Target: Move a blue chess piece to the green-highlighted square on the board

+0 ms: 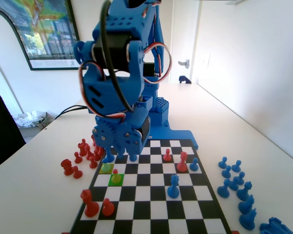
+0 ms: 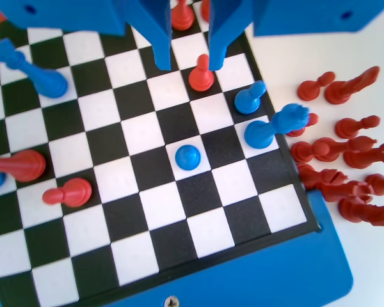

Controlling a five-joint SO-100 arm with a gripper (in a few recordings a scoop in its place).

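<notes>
My gripper [image 1: 120, 155] hangs low over the left side of the board [image 1: 151, 204], open and holding nothing. In the wrist view the gripper [image 2: 189, 62] straddles a black square, and its right jaw nearly touches a red pawn [image 2: 200, 75]. In the fixed view that red pawn [image 1: 115, 172] stands on the green-highlighted square [image 1: 118, 181]. A blue pawn [image 2: 249, 97] stands diagonally left of it in the edge column. Another blue pawn [image 2: 187, 157] sits below the jaws on a white square. A taller blue piece [image 2: 275, 126] stands at the board's left edge [image 2: 141, 204].
A yellow square [image 1: 106, 168] lies beside the green one. On the board are a tall blue piece [image 1: 173, 186], a blue pawn [image 1: 194, 165] and red pieces [image 1: 182, 162] [image 1: 89, 202]. Captured red pieces [image 1: 83, 153] lie left of the board, blue ones [image 1: 237, 183] right.
</notes>
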